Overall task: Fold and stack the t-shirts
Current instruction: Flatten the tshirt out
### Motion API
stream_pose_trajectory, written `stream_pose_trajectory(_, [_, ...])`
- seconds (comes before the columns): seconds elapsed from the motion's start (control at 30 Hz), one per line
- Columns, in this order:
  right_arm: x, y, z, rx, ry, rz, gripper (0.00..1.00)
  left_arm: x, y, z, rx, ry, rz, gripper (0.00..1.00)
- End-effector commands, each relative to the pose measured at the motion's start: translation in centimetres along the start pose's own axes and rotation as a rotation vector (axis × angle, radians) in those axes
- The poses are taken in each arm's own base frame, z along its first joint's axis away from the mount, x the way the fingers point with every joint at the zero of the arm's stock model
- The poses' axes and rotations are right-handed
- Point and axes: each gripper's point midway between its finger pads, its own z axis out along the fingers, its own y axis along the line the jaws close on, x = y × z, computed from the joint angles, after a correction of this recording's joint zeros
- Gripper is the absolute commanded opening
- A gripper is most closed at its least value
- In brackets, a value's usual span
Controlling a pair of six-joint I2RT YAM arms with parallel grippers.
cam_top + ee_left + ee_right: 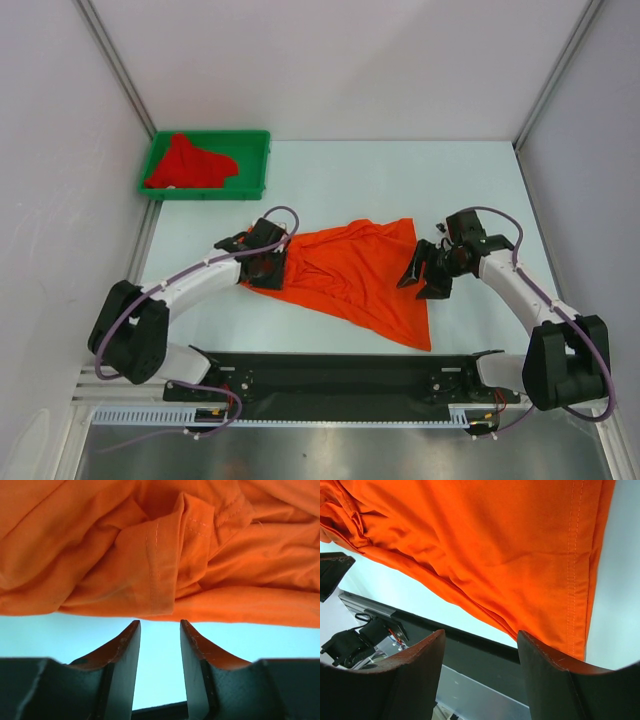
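A bright orange t-shirt (355, 272) lies crumpled and partly spread in the middle of the table. My left gripper (268, 266) sits at its left edge. In the left wrist view the left gripper (160, 623) is open, nothing lies between its fingers, and a stitched fold of the orange t-shirt (160, 555) lies just beyond the tips. My right gripper (420, 280) stands at the shirt's right side. In the right wrist view the right gripper (480, 634) is open and empty over the hem of the orange t-shirt (520, 550). A deeper red t-shirt (188, 164) lies bunched in the green tray.
The green tray (205, 194) stands at the back left of the pale table (450, 180). A black base rail (340, 372) runs along the near edge just below the orange shirt's corner. White walls close in on both sides.
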Motion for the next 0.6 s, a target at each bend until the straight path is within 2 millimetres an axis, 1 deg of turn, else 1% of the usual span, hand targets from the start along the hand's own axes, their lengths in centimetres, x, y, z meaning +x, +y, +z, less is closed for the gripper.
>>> stream_pose_trajectory(0.0, [-0.1, 0.5, -0.2, -0.024, -0.023, -0.003, 0.65, -1.2, -0.6, 1.0, -0.003, -0.032, -0.001, 0.42])
stream_pose_trajectory(0.03, [-0.1, 0.6, -0.2, -0.03, -0.024, -0.006, 0.65, -1.1, -0.5, 1.3, -0.008, -0.019, 0.003, 0.41])
stream_pose_trajectory(0.1, [-0.1, 0.7, -0.2, -0.033, -0.022, -0.008, 0.65, -1.3, -0.5, 1.4, -0.016, -0.021, 0.009, 0.41])
stream_pose_trajectory(0.2, [0.0, 0.5, -0.3, -0.03, -0.023, -0.009, 0.65, -0.8, -0.4, 1.9, -0.027, 0.003, 0.004, 0.41])
stream_pose_trajectory(0.3, [0.3, 0.4, -0.2, -0.026, -0.023, -0.011, 0.65, -0.3, -0.6, 2.4, -0.028, 0.018, 0.015, 0.45])
stream_pose_trajectory(0.37, [0.4, 0.3, -0.2, -0.028, -0.022, -0.01, 0.65, -0.3, -0.6, 2.7, -0.04, 0.022, 0.02, 0.45])
stream_pose_trajectory(0.43, [0.6, 0.2, -0.2, -0.027, -0.018, -0.01, 0.65, -0.6, -0.6, 2.8, -0.047, 0.017, 0.021, 0.44])
stream_pose_trajectory(0.53, [0.8, 0.1, -0.2, -0.027, -0.012, -0.014, 0.65, -1.0, -0.2, 2.7, -0.081, 0.011, 0.032, 0.35])
stream_pose_trajectory(0.57, [0.9, 0.1, -0.2, -0.028, -0.01, -0.015, 0.65, -1.2, -0.1, 2.6, -0.091, 0.007, 0.032, 0.34])
